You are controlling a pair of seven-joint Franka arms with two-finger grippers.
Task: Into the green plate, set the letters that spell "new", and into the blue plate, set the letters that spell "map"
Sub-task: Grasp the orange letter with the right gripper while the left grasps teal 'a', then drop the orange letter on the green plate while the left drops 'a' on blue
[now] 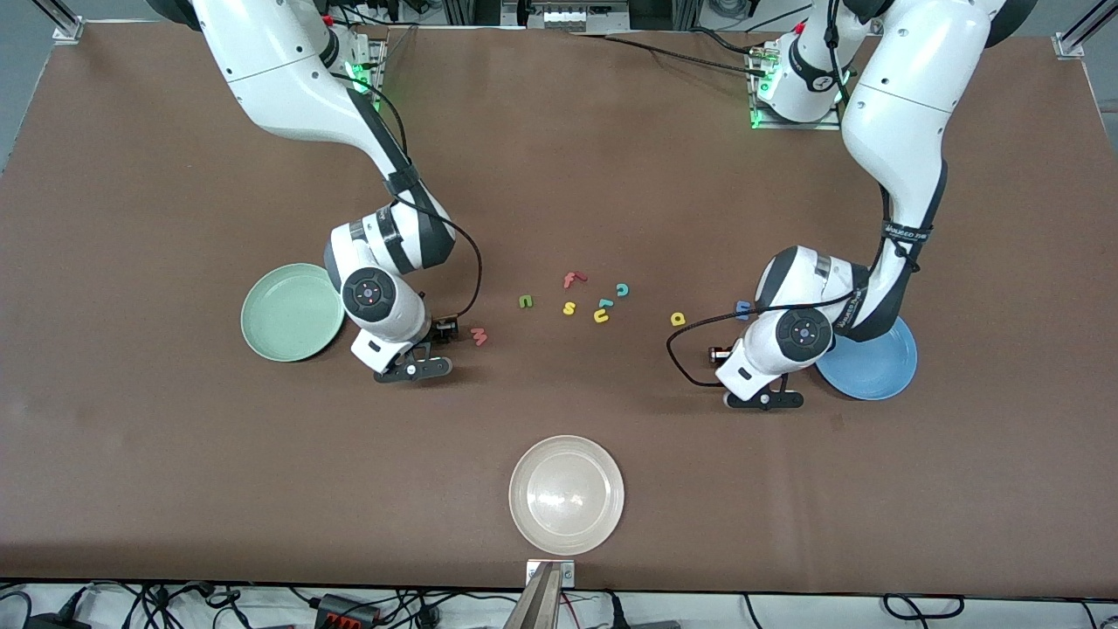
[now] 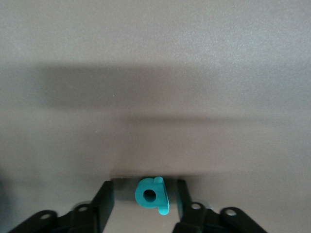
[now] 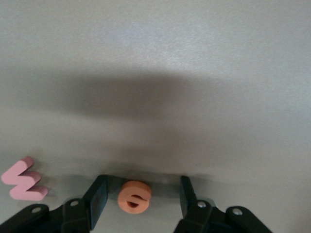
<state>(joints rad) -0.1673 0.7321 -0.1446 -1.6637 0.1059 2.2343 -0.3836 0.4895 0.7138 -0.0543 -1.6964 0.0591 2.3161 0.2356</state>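
Both arms low on brown tabletop (image 1: 559, 157), grasp step for both words in hand. Left tool (image 2: 145, 204) straddles tiny teal foam "p" (image 2: 151, 195), gaps either side, no grip yet; spot just beside sky-blue round plate (image 1: 878, 367). Right tool (image 3: 139, 201) brackets orange foam "e" (image 3: 134, 196) likewise, not pinching, near pale mint-green round plate (image 1: 293, 313); salmon "w" (image 3: 23, 179) close by. Next, I'd say: squeeze, lift, carry short hop to each plate. Open room around both plates; remaining letters lie between them.
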